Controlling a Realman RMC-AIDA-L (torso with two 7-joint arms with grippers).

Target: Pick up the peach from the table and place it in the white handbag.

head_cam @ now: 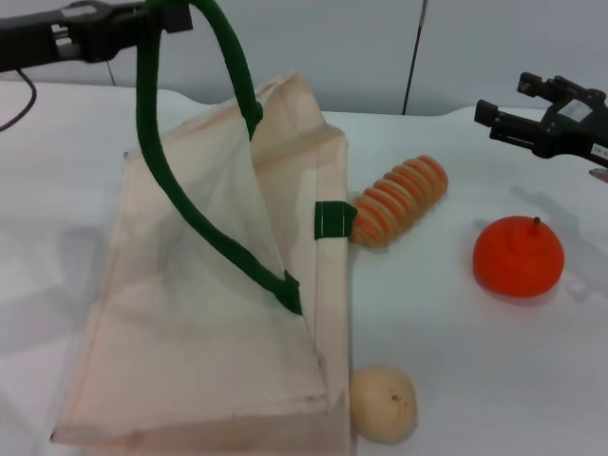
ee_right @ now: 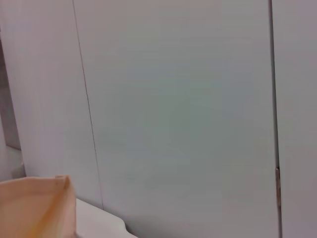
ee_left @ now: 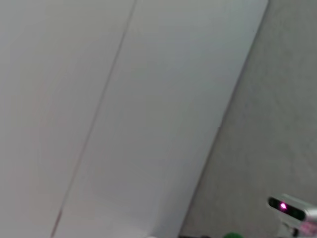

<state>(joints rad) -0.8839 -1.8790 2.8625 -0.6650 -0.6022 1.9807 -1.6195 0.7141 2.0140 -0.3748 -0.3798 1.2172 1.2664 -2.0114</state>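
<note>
The left hand (head_cam: 157, 14) is raised at the far left, above the surface (head_cam: 456, 361), closed on one dark green handle (head_cam: 237, 71) of the white handbag (head_cam: 209, 323), which it holds lifted so that the near panel is drawn up into a peak and the mouth stands open. One side of this handle (head_cam: 204, 233) droops across the front of the cloth. The right hand (head_cam: 494, 119) hovers at the far right, well apart from the bag, fingers spread and holding nothing. The peach cannot be made out for certain in any view; whether it lies inside the bag cannot be told. On the surface to the right of the bag lie a ribbed orange-and-cream item (head_cam: 399, 199), touching the bag's edge, a bright orange fruit with a stem (head_cam: 518, 256) farther right, and a tan round fruit (head_cam: 383, 404) just beside the bag's near corner. The right wrist view shows only a wall and a corner of the bag's cloth (ee_right: 34, 206); the left wrist view shows mainly wall.
</note>
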